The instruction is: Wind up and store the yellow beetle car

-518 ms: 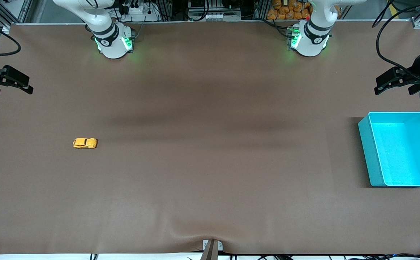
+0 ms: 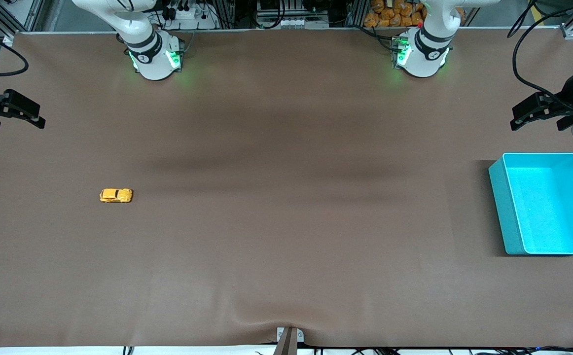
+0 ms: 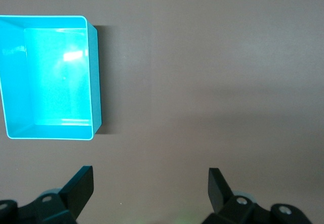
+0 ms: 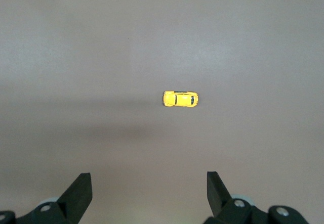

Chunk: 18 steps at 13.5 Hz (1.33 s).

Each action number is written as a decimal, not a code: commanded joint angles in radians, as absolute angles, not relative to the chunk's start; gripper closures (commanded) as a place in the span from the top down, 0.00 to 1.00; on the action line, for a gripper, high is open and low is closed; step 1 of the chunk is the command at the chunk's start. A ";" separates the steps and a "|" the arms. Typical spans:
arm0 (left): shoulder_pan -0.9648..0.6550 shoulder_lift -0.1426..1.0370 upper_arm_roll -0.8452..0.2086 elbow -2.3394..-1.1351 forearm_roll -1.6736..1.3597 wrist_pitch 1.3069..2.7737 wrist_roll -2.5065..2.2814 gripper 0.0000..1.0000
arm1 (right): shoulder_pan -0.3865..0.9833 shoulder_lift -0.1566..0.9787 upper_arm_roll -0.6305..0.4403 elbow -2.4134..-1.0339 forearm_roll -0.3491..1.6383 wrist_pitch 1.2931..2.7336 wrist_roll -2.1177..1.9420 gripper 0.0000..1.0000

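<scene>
**Ana:** Front view had the yellow beetle car [image 2: 116, 195] standing on its wheels on the brown worktop [image 2: 286, 222], toward the right arm's end. The turquoise bin [image 2: 497, 207] sat well apart from it, at the left arm's end. Where were the tools?

**Ben:** Both were up in the air at the worktop's two ends. The right tool [image 2: 32, 118] hung over the edge at its own end, fingers spread wide and holding nothing. The left tool [image 2: 523, 116] hung over the worktop close to the bin, also released and empty.

**Ana:** Why that layout, do you think?

**Ben:** My guess was a split of work. The car lay on the right arm's half and showed in the middle of the right wrist view [image 4: 180, 99], between that tool's open fingers [image 4: 78, 191], so that arm looked set to fetch it. The bin filled part of the left wrist view [image 3: 96, 77], so the left arm seemed posted for the storing, and it waited.

**Ana:** And the car itself?

**Ben:** Tiny, far smaller than the bin. It had a rounded yellow-orange body with dark windows, and lay lengthwise along the worktop. Nothing touched it. I judged the winding and storing not yet begun, and the bin looked empty.
</scene>
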State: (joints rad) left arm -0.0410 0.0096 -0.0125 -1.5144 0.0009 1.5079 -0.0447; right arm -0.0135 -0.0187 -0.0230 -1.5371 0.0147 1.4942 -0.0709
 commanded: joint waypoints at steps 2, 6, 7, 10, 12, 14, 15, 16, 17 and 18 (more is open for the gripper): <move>-0.043 0.006 -0.011 -1.519 0.002 1.523 -0.043 1.00 | -0.026 -0.012 -0.020 -1.523 0.011 1.479 -0.058 1.00; -0.043 0.005 -0.011 -1.519 0.002 1.528 -0.043 1.00 | -0.054 -0.003 -0.025 -1.522 0.015 1.479 -0.066 1.00; -0.043 0.005 -0.011 -1.519 0.002 1.528 -0.041 1.00 | -0.057 -0.003 -0.025 -1.522 0.015 1.479 -0.069 1.00; -0.041 0.006 -0.011 -1.519 0.002 1.528 -0.041 1.00 | -0.071 0.018 -0.026 -1.520 0.008 1.479 -0.058 1.00; -0.041 0.014 -0.011 -1.513 0.002 1.528 -0.043 1.00 | -0.080 0.038 -0.026 -1.534 -0.009 1.459 -0.010 1.00; -0.037 0.014 -0.011 -1.508 0.000 1.528 -0.044 1.00 | -0.109 0.048 -0.025 -1.534 0.000 1.471 0.040 1.00; -0.037 0.014 -0.011 -1.506 0.002 1.528 -0.044 1.00 | -0.118 0.055 -0.025 -1.534 0.000 1.476 0.049 1.00; -0.037 0.015 -0.011 -1.508 0.000 1.526 -0.046 1.00 | -0.115 0.070 -0.025 -1.534 -0.011 1.477 0.067 1.00; -0.038 0.015 -0.011 -1.508 0.002 1.526 -0.045 1.00 | -0.114 0.078 -0.025 -1.540 -0.011 1.485 0.107 1.00; -0.040 0.015 -0.011 -1.506 0.000 1.526 -0.046 1.00 | -0.112 0.089 -0.025 -1.549 -0.009 1.502 0.129 1.00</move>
